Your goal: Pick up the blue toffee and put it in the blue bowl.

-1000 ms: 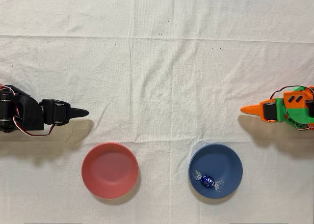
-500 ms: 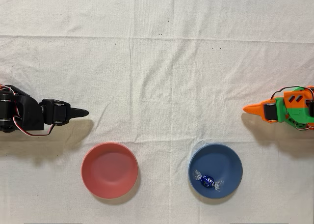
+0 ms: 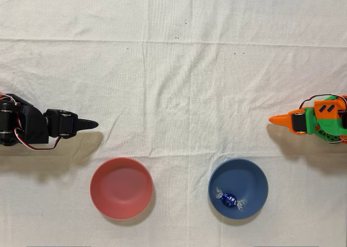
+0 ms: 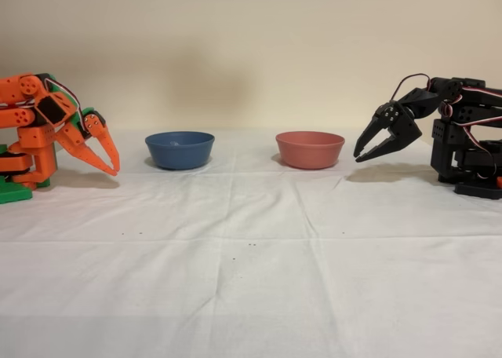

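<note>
Looking across the scene, largest to smallest:
Cloth: a creased white tablecloth (image 3: 173, 68) covered the table.
Black arm: idle (image 4: 463, 134), across from me.
Blue bowl: the blue bowl (image 3: 255, 176) sat near my side; the pink-red bowl (image 3: 121, 188) stood well apart from it.
My gripper: my gripper (image 4: 110, 160) hung tucked beside my base, fingers fully shut, pinching nothing.
Blue toffee: the blue toffee (image 3: 229, 200) already lay inside the blue bowl, so I judged the job done.
Handling: likely light, hard under a slippery wrapper; I would pinch the round middle, not the flimsy twisted ends.
</note>
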